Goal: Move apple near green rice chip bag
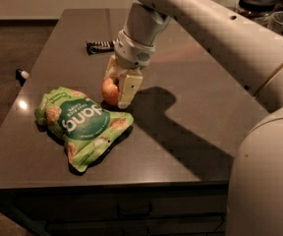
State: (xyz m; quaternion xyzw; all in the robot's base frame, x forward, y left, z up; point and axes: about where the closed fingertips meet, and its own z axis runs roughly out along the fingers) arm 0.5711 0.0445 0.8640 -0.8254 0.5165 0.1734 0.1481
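Note:
The red-orange apple (110,90) sits between the cream fingers of my gripper (117,93), low over the dark table (190,97) near its middle. The gripper is opening around the apple. The green rice chip bag (81,123) lies flat on the table just to the front left of the apple, its upper right edge almost touching the gripper. The arm comes in from the upper right and hides the apple's right side.
A small black candy bar wrapper (101,46) lies behind the gripper towards the table's far side. Glass jars (259,6) stand at the back right corner. A small dark object (21,75) lies at the left edge of the table.

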